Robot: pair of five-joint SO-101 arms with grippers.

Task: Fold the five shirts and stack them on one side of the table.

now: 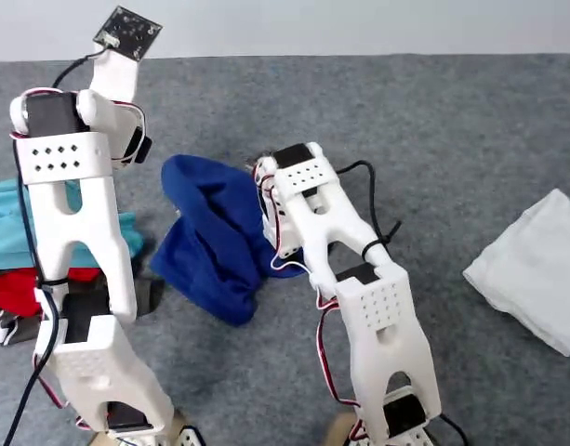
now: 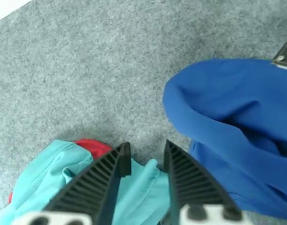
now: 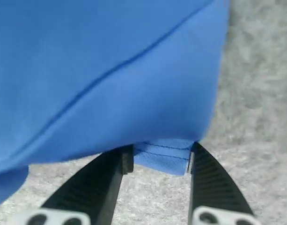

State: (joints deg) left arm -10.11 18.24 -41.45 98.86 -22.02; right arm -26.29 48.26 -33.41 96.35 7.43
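High view: the blue shirt (image 1: 215,237) sits bunched up on the gray table cover (image 1: 433,121). A folded white shirt (image 1: 536,269) lies well apart from it on one side, and a teal shirt (image 1: 6,218) and a red shirt (image 1: 15,288) are heaped on the other side.

Left wrist view: my left gripper (image 2: 143,157) hangs over the teal shirt's edge, near the blue one, with its fingers apart and nothing between them.

Right wrist view: my right gripper (image 3: 159,159) is open around the blue shirt's hem, and the rest of the cloth is draped just past the fingertips.
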